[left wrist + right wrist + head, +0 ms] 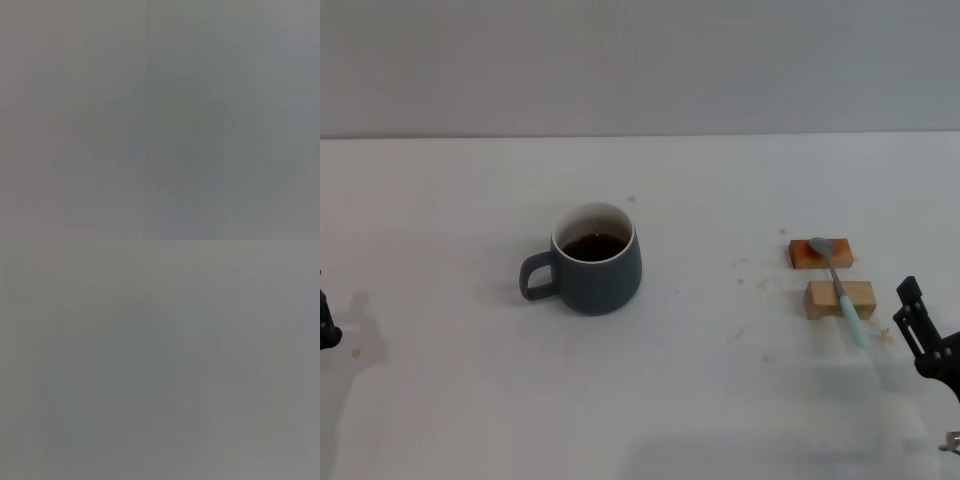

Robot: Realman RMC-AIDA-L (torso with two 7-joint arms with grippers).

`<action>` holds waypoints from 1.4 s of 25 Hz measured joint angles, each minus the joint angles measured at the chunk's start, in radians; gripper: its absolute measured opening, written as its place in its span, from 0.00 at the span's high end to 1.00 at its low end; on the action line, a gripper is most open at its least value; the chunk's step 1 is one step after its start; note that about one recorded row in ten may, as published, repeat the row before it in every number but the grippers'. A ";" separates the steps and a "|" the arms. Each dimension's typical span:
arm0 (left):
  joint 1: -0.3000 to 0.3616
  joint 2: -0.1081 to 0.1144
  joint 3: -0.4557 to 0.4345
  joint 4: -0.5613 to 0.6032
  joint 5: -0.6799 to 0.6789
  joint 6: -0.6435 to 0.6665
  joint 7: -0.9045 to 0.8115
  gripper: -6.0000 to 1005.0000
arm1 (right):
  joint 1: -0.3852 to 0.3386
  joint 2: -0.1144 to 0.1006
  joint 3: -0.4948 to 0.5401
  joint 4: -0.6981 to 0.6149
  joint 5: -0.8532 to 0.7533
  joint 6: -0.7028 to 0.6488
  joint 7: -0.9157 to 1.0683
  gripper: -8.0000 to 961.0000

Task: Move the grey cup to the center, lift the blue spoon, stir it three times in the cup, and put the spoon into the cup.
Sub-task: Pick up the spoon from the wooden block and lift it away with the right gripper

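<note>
The grey cup stands upright left of the table's middle, handle turned to the left, with dark brown liquid inside. Over at the right, the blue spoon lies across two small wooden blocks, metal bowl on the far block and pale handle pointing toward the table's front. My right gripper hovers low at the right edge, just right of the spoon's handle, open and holding nothing. Only a sliver of my left gripper shows at the far left edge, well away from the cup. Both wrist views show only plain grey.
An orange-brown wooden block and a paler wooden block carry the spoon. The white table has small crumbs around the blocks. A grey wall rises behind its far edge.
</note>
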 joint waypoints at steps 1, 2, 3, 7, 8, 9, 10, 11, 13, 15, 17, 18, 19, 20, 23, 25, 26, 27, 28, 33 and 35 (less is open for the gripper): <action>-0.001 0.000 0.000 0.000 0.000 -0.001 0.000 1.00 | 0.001 0.000 -0.005 0.000 0.000 0.001 0.000 0.22; -0.002 0.000 0.000 0.001 0.000 -0.002 0.000 1.00 | 0.001 0.000 -0.010 0.000 0.000 0.003 0.000 0.22; -0.002 0.000 0.000 0.001 0.000 -0.002 0.000 1.00 | 0.001 0.000 -0.016 0.000 0.000 0.014 0.000 0.22; -0.003 0.000 0.000 0.003 0.000 -0.003 0.000 1.00 | 0.004 0.001 -0.017 0.001 0.000 0.050 0.000 0.22; -0.004 0.000 0.000 0.005 0.000 -0.006 0.000 1.00 | 0.009 0.002 -0.018 0.002 0.000 0.075 0.001 0.22; -0.005 0.000 0.000 0.005 0.000 -0.007 0.000 1.00 | 0.011 0.002 -0.018 0.003 0.000 0.086 0.001 0.22; -0.005 0.000 0.000 0.005 0.000 -0.007 0.000 1.00 | 0.014 0.002 -0.019 0.004 0.000 0.097 0.001 0.22; -0.005 0.000 0.001 0.006 0.000 -0.011 0.000 1.00 | 0.017 0.002 -0.021 0.005 0.000 0.107 0.001 0.22; -0.005 0.000 0.001 0.006 0.000 -0.012 0.000 1.00 | 0.022 0.002 -0.027 0.007 0.000 0.116 0.001 0.22; -0.005 0.000 0.001 0.006 0.000 -0.013 0.001 1.00 | 0.025 0.002 -0.033 0.008 0.000 0.120 0.001 0.22; -0.005 0.000 0.001 0.006 0.001 -0.013 0.002 1.00 | 0.030 0.002 -0.041 0.009 0.000 0.124 0.001 0.22; -0.004 0.000 0.000 0.006 0.001 -0.013 0.002 1.00 | 0.033 0.002 -0.051 0.009 0.000 0.129 0.001 0.22; -0.004 0.000 0.000 0.006 0.001 -0.013 0.002 1.00 | 0.034 0.002 -0.055 0.010 0.000 0.131 0.001 0.22; -0.004 0.000 0.000 0.006 0.001 -0.013 0.002 1.00 | 0.033 0.002 -0.057 0.013 0.000 0.134 0.001 0.22; -0.005 0.000 0.001 0.006 0.001 -0.013 0.002 1.00 | 0.030 0.002 -0.059 0.019 0.000 0.149 0.001 0.22; -0.007 0.000 0.001 0.006 0.001 -0.013 0.002 1.00 | 0.028 0.002 -0.059 0.020 0.000 0.159 0.001 0.22; -0.009 0.000 0.001 0.006 0.001 -0.014 0.002 1.00 | 0.028 0.002 -0.059 0.020 0.000 0.164 0.001 0.22; -0.009 0.000 0.001 0.006 0.001 -0.014 0.002 1.00 | 0.027 0.002 -0.059 0.020 0.000 0.166 0.001 0.22; -0.009 0.000 0.001 0.006 0.001 -0.014 0.002 1.00 | 0.027 0.002 -0.059 0.020 0.000 0.166 0.001 0.22; -0.017 0.000 0.010 0.007 0.001 -0.018 0.002 1.00 | 0.030 0.002 -0.055 0.020 0.000 0.188 0.001 0.22; -0.018 0.000 0.010 0.008 0.001 -0.020 0.002 1.00 | 0.031 0.002 -0.053 0.020 0.000 0.194 0.001 0.22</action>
